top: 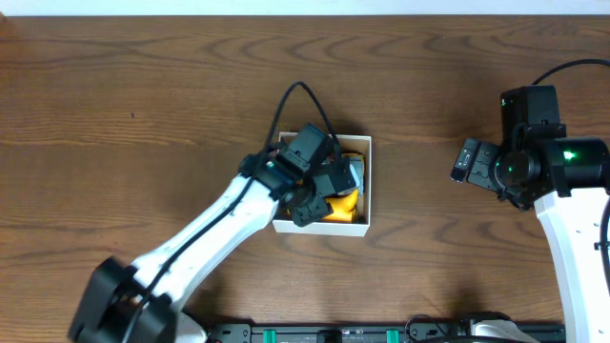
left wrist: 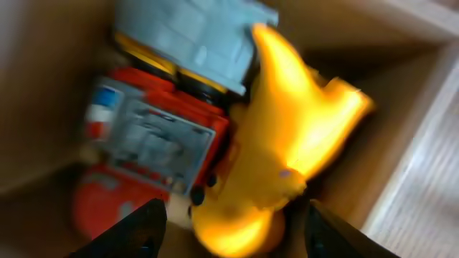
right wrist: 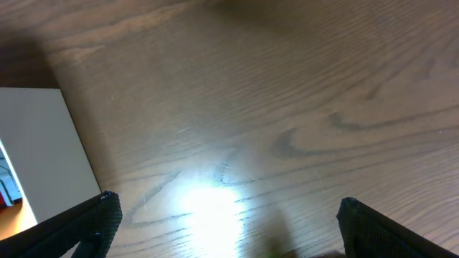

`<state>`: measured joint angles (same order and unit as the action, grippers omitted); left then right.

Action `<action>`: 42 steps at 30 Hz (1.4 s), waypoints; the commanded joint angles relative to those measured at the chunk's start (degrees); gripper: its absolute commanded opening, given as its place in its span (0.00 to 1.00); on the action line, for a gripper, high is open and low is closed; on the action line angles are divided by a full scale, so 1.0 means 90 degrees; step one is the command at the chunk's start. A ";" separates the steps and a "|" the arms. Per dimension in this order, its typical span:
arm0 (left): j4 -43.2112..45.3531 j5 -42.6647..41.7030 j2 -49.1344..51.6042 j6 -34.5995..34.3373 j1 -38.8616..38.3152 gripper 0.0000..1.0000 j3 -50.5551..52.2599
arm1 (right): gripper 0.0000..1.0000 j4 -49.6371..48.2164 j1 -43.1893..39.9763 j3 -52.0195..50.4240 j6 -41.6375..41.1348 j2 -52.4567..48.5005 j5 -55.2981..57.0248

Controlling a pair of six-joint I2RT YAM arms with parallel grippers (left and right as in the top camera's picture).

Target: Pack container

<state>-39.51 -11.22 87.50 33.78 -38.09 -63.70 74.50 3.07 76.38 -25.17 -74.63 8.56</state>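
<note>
Container (top: 321,228) sits mid-table (top: 143,114). Left pincer (left wrist: 233,235) spread wide inside it, over yellow toy (left wrist: 294,143); red vehicle (left wrist: 154,154) and grey toy (left wrist: 190,36) crowd alongside. Right pincer (right wrist: 229,229) wide, empty, well apart.

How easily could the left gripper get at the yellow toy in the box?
Likely yes: the left gripper hangs open directly over the yellow toy inside the container, with nothing between them.

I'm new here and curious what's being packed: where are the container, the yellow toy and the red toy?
container (top: 334,227): overhead view, white front wall.
yellow toy (left wrist: 301,136): left wrist view, middle of its body.
red toy (left wrist: 154,143): left wrist view, grey centre panel.
</note>
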 commanded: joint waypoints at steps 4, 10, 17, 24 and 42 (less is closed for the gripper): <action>-0.0019 -0.0010 -0.1161 -0.0398 0.0024 0.64 -0.0124 | 0.99 0.0002 -0.0049 -0.0015 0.0068 -0.0005 0.0053; -0.0015 0.0889 -0.1909 -0.1661 0.0663 0.78 -0.0121 | 0.99 -0.0056 -0.0049 -0.0015 0.0070 -0.0007 0.0075; 0.0260 0.1375 -0.2220 -0.2992 0.2623 0.98 -0.0121 | 0.99 -0.0748 -0.0041 -0.0015 0.0617 -0.0007 0.0068; 0.0770 0.1372 -0.2186 -0.3905 0.4211 0.98 -0.0121 | 0.99 -0.2293 0.0058 -0.0015 0.1627 -0.0005 0.0034; -0.0141 0.1377 -0.3689 -0.3861 0.4153 0.98 0.0083 | 0.99 -0.2390 0.0095 -0.0318 0.1851 0.1651 0.0034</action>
<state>-40.01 0.47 58.50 -0.23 0.23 -63.70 52.88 3.31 74.91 -9.74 -66.70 8.75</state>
